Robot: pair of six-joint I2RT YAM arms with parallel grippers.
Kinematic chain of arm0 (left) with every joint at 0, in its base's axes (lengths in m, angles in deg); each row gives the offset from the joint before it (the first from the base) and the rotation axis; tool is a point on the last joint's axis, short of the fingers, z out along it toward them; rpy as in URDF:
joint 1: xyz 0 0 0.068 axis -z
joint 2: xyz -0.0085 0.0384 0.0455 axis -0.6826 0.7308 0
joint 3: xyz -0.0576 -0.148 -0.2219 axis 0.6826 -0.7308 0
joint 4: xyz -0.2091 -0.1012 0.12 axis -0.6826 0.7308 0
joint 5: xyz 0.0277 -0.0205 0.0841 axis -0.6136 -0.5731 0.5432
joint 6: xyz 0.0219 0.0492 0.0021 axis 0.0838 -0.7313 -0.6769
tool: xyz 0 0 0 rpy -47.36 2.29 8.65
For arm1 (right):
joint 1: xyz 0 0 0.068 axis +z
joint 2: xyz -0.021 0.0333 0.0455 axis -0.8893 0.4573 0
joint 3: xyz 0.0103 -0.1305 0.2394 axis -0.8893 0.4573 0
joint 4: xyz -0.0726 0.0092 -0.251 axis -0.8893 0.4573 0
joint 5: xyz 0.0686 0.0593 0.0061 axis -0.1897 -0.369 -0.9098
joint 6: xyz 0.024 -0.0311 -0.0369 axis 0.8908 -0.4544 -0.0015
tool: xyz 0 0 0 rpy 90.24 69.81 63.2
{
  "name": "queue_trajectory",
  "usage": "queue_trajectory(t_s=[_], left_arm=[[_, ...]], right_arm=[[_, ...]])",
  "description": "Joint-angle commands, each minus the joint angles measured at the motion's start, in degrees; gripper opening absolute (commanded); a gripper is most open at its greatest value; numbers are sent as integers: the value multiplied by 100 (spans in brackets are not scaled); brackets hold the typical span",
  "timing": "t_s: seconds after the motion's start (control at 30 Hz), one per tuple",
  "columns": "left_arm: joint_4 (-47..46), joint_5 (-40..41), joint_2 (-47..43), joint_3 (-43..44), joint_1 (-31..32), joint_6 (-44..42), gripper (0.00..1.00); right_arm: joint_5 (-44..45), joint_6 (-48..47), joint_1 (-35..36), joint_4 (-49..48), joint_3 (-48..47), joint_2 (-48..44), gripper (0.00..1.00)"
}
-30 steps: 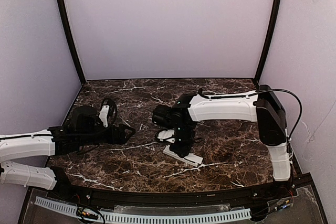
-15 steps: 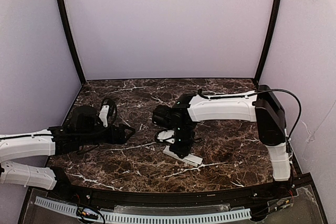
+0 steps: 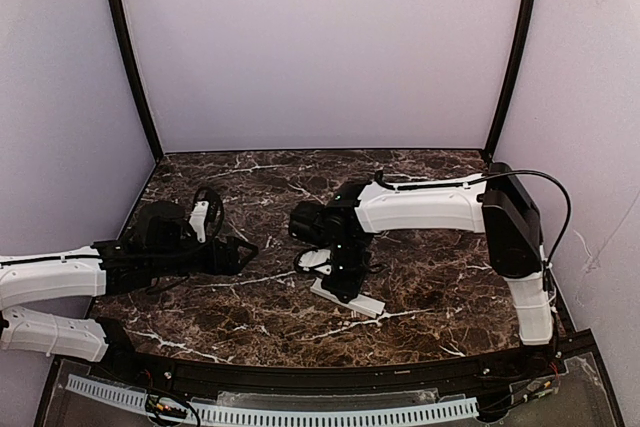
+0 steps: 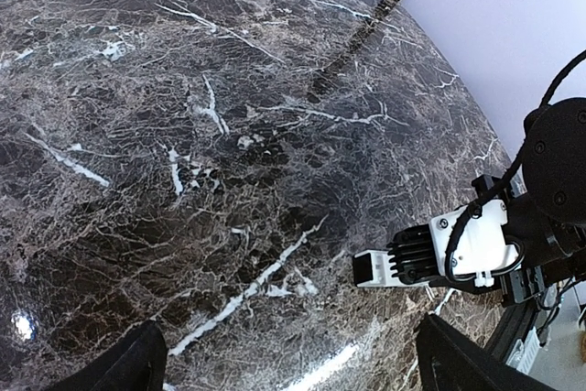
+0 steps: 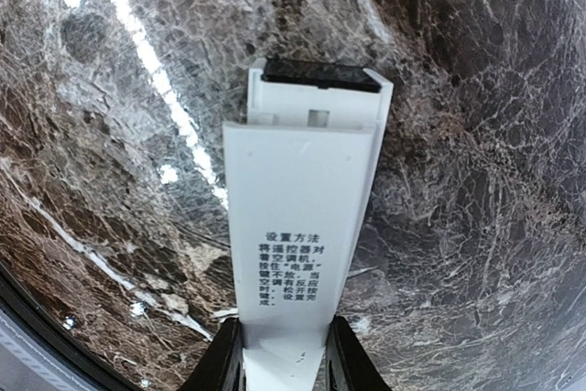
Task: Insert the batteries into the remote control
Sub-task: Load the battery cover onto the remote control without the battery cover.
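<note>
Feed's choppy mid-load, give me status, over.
Left gripper open, holding nothing. Right gripper shut on remote control, printed side up. No batteries in sight. Nothing blocking it.

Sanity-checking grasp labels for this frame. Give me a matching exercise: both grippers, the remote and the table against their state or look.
1 left gripper
2 right gripper
3 remote control
4 table

A dark veined marble
B open, empty
C white, printed side facing the wrist camera
D clamped on a white bar's end

Pairs: 1-B, 2-D, 3-C, 4-A
</note>
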Motion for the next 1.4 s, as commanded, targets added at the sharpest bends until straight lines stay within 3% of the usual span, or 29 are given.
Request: queue_trajectory(t_s=[0.0,0.23,0.77,1.37], left_arm=[[-65,-58,-10,-108,-35,-23,96],[-61,-67,-27,-120,-47,-20,96],[-81,-95,-51,-135,-65,-13,96],[-92,-141,-23,-118,-95,-22,96]], right_arm=[[-6,65,-26,-42,-152,138,25],[5,94,-42,-52,-146,158,26],[47,158,-66,-48,-163,162,39],[-126,120,-133,-84,-258,221,36]])
